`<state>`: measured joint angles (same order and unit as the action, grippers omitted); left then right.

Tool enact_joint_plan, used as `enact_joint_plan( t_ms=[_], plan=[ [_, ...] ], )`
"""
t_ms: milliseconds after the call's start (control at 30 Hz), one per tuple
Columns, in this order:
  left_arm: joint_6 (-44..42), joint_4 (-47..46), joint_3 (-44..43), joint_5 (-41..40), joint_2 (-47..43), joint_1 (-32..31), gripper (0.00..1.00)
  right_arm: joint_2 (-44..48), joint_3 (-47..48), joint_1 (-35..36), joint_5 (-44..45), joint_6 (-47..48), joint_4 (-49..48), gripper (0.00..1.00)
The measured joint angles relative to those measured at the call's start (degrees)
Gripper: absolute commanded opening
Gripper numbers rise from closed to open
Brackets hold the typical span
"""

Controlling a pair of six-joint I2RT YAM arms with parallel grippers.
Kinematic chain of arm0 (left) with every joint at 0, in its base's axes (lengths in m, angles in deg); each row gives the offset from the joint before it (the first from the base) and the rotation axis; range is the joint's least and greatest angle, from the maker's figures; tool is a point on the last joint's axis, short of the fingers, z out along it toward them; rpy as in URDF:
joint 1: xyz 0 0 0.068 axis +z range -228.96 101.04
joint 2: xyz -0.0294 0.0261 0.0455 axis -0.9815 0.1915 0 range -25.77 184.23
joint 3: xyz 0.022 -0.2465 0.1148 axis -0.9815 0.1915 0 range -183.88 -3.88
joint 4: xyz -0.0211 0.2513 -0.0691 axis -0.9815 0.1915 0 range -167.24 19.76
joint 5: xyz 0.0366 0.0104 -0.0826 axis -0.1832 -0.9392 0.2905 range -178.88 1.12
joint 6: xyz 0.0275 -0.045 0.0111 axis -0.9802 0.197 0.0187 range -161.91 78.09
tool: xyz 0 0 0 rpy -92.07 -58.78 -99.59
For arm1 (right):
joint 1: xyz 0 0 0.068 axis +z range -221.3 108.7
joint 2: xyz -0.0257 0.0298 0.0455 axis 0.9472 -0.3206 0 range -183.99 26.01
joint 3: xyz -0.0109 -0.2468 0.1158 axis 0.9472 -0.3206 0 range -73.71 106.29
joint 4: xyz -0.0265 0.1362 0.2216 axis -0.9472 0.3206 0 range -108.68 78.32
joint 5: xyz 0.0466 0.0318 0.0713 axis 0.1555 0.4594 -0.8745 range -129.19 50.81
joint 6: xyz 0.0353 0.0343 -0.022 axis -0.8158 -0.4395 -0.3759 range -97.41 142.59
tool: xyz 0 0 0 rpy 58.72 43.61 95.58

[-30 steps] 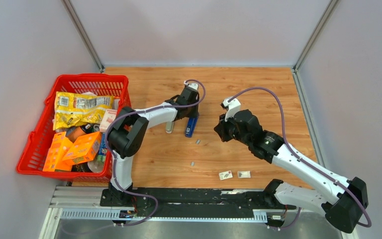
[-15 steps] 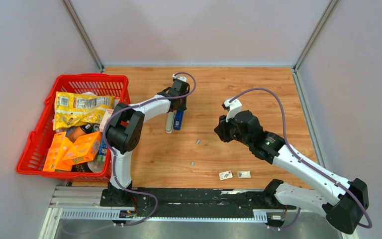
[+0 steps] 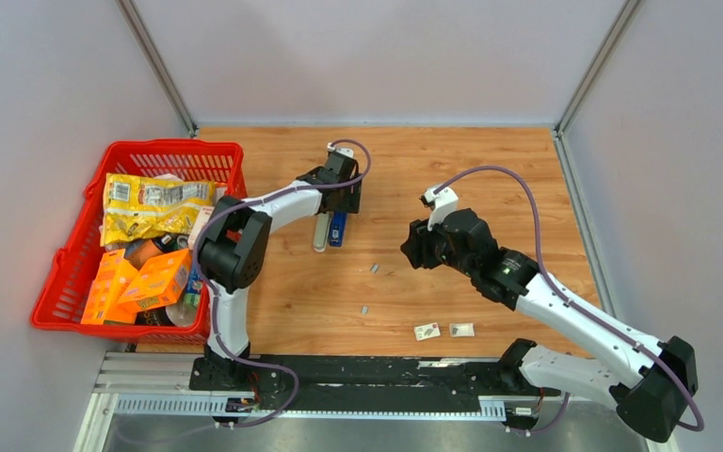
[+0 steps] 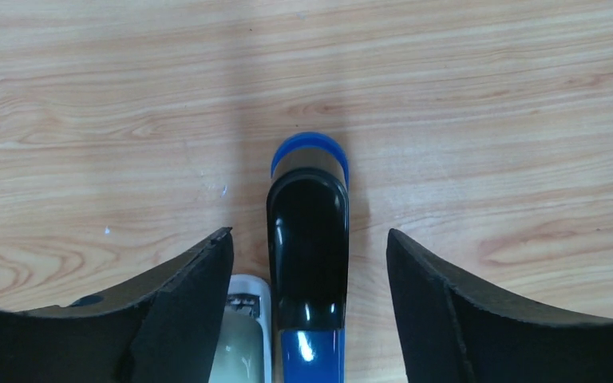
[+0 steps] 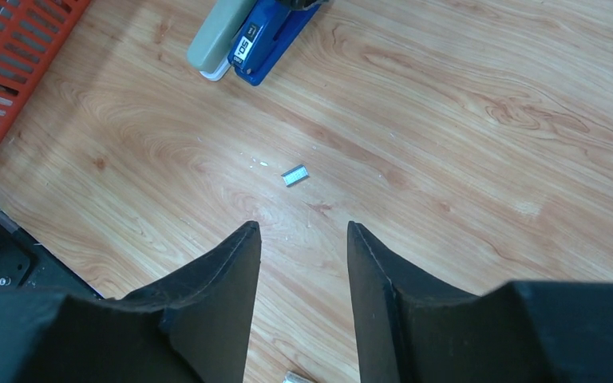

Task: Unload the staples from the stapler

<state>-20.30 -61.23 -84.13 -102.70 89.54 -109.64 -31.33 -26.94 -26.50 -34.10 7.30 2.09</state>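
A blue stapler with a black top (image 4: 307, 247) lies flat on the wooden table, close beside a grey stapler (image 4: 243, 339). Both show in the top view, blue (image 3: 338, 229) and grey (image 3: 320, 233). My left gripper (image 4: 309, 235) is open and straddles the blue stapler's end, with a gap on each side; it is above the staplers' far ends in the top view (image 3: 340, 200). My right gripper (image 5: 302, 226) is open and empty, hovering over bare wood (image 3: 412, 247). A short grey staple strip (image 5: 294, 175) lies just ahead of it (image 3: 375, 268). A second strip (image 3: 364, 308) lies nearer the front.
A red basket (image 3: 73, 247) full of snack packets and boxes stands at the left edge. Two small white printed packets (image 3: 426, 330) (image 3: 461, 330) lie near the front. Grey walls enclose the table on three sides.
My left gripper has moved left, carrying the blue stapler from a tilted spot to lie beside the grey stapler. The right arm has barely moved.
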Motion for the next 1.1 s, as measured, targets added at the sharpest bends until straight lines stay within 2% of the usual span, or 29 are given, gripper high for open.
enact_joint_plan(
  t_ms=[133,433,800,967,1100],
  plan=[
    [-0.11,1.18,0.92,0.37,-3.23,0.0,0.81,-0.33,0.04,0.0,-0.02,0.02,0.63,0.52],
    [0.13,1.64,6.45,6.38,-20.31,0.0,0.8,-3.37,0.87,0.0,-0.46,0.07,4.55,0.56],
    [1.88,4.35,21.38,18.01,-37.11,0.0,0.8,-13.6,2.14,0.02,-2.95,-6.62,4.7,0.61],
    [2.78,5.2,27.08,22.45,-45.16,-0.09,0.8,-17.31,2.14,0.02,-0.85,-10.43,4.68,0.61],
    [3.17,5.55,30.47,24.68,-50.73,-0.11,0.79,-16.92,1.51,0.02,2.67,-13.11,6.34,0.61]
  ],
)
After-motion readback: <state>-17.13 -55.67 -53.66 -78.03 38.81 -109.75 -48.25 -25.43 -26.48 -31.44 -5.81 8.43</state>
